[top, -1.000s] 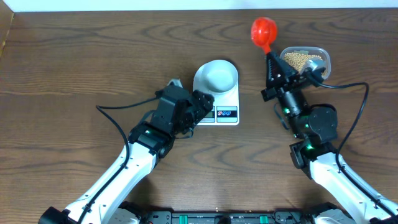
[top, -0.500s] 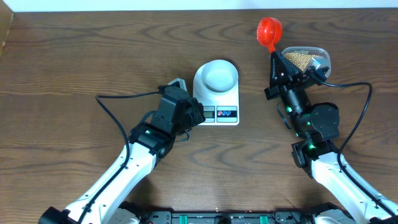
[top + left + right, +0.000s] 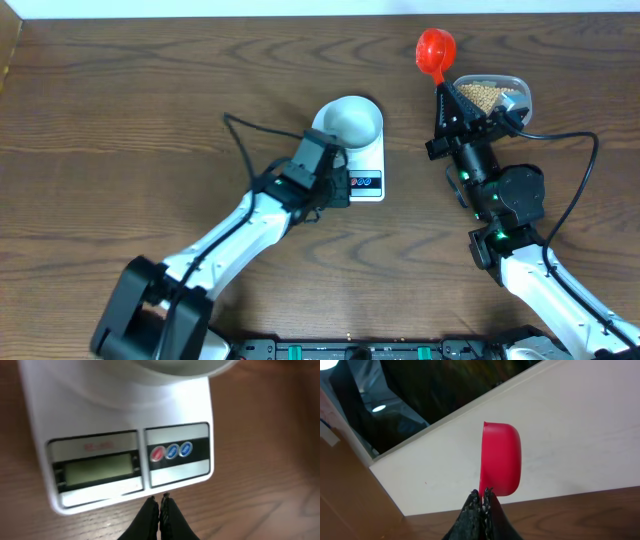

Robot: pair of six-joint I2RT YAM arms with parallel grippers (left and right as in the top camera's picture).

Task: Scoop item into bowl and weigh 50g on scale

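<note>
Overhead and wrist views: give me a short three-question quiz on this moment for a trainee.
1. True or false: the bowl sits on the scale.
2. What does the right gripper hold? A. the red scoop; B. a spoon full of beans; C. nothing.
3. In the left wrist view, how many round buttons does the scale show?
Key: 1 true; 2 A; 3 three.

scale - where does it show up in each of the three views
Overhead: the scale sits at centre, under the bowl.
Left wrist: it fills the upper frame, display towards the camera.
Right wrist: not in it; only the red scoop shows.
Shared landmark: the coloured buttons, seen in overhead and left wrist.
</note>
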